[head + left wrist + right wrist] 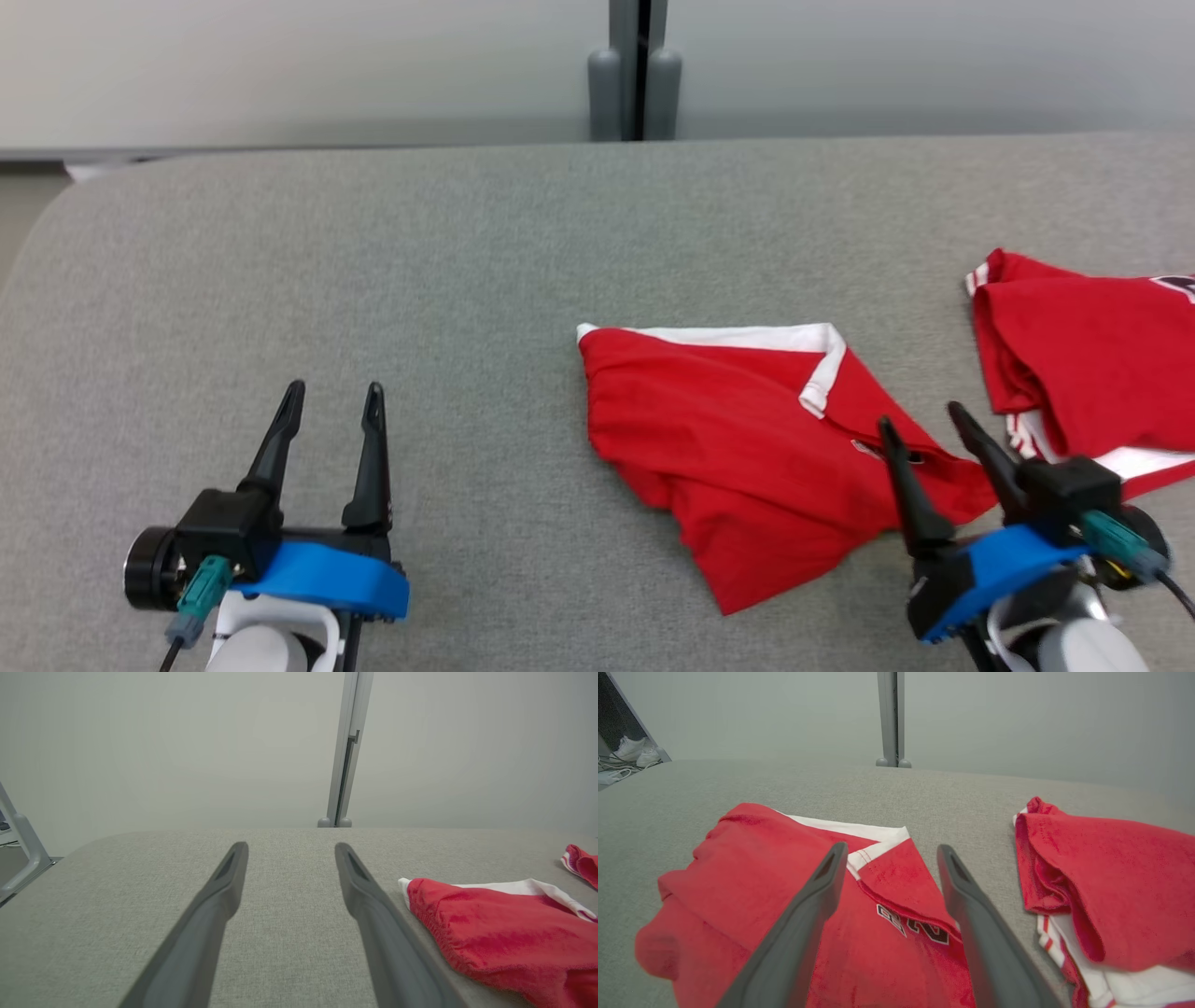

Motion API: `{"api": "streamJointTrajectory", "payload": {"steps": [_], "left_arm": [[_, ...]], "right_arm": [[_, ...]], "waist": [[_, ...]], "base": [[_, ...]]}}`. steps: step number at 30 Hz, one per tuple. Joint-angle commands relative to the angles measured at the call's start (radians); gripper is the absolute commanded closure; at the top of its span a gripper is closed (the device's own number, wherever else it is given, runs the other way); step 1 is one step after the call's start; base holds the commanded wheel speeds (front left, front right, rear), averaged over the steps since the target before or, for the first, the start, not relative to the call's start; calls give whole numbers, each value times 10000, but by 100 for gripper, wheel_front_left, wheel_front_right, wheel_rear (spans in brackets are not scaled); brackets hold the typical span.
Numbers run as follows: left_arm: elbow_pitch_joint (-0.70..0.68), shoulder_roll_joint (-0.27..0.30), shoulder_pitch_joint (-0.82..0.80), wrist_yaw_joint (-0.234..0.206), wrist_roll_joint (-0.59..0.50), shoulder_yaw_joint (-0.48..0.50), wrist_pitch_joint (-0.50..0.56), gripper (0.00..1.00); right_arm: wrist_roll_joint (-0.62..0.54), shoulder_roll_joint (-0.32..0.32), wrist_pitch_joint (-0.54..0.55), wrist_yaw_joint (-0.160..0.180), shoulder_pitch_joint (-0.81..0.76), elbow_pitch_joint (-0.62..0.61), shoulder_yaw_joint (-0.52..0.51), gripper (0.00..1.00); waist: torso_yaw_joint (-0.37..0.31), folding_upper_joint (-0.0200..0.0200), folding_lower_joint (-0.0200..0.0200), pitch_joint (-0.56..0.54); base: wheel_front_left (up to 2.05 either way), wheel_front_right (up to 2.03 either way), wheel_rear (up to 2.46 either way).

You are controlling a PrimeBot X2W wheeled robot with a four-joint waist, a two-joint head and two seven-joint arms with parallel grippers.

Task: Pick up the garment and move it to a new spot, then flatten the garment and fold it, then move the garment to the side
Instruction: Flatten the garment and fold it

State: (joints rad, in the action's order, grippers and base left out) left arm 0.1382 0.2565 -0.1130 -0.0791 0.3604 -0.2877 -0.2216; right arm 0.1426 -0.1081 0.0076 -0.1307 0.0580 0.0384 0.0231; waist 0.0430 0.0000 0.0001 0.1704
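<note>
A red garment (738, 439) with white trim lies crumpled on the grey table, right of centre; it also shows as the red garment (504, 933) and the red garment (752, 891) with lettering. My right gripper (920, 420) stands open above its right corner, holding nothing; the right gripper (887, 851) has its fingers spread over the cloth. My left gripper (334, 392) is open over bare table at the lower left, well apart from the garment; the left gripper (289, 849) has the cloth to its right.
A second red and white garment (1092, 373) lies at the table's right edge, seen again as the second garment (1111, 891). A grey post (635, 70) stands behind the table's far edge. The table (280, 261) has a rounded far-left corner.
</note>
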Motion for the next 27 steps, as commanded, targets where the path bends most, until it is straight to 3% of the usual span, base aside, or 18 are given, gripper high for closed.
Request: {"api": "streamJointTrajectory", "payload": {"steps": [1, 7, 12, 13, 14, 15, 24, 26, 27], "left_arm": [[2, -50, -292, 37, -60, -56, -61, 0], [245, -226, -765, 148, -90, -161, -207, 0], [431, -281, -912, 180, -86, -158, -287, 0], [454, -288, -940, 189, -92, -155, -301, 0], [472, -284, -967, 196, -96, -147, -321, 0], [502, -278, -995, 194, -97, -135, -334, 0], [605, -313, -1060, 244, -140, -106, -397, 0], [621, -325, -1053, 235, -143, -113, -405, 0], [625, -325, -1044, 240, -144, -113, -407, 0]], "right_arm": [[0, -122, 11, -1, 427, 467, 254, 0], [-70, -309, -251, -1, 1871, 2565, 1141, 0], [-305, -271, -386, -1, 2694, 3847, 1283, 0], [-336, -248, -450, -1, 2813, 4002, 1266, 51], [-323, -234, -484, -1, 2913, 4141, 1233, 87], [-326, -256, -555, -1, 2993, 4243, 1157, 100], [-122, -300, -1363, -1, 3257, 4591, -43, 100], [-129, -227, -1539, -1, 3310, 4725, -515, 0], [-158, -178, -1630, -1, 3323, 4787, -674, 0]], "waist": [[331, 0, -1, 429], [584, 0, -1, 989], [588, 0, -1, 1108], [583, 0, -1, 1117], [575, 0, -1, 1127], [564, 0, -1, 1136], [414, 0, -1, 1023], [389, 0, -1, 991], [375, 0, -1, 979]], "base": [[0, 0, 0], [0, 0, 0], [0, 0, 0], [0, 0, 0], [0, 0, 0], [0, 0, 0], [0, 0, 0], [0, 0, 0], [0, 0, 0]]}}
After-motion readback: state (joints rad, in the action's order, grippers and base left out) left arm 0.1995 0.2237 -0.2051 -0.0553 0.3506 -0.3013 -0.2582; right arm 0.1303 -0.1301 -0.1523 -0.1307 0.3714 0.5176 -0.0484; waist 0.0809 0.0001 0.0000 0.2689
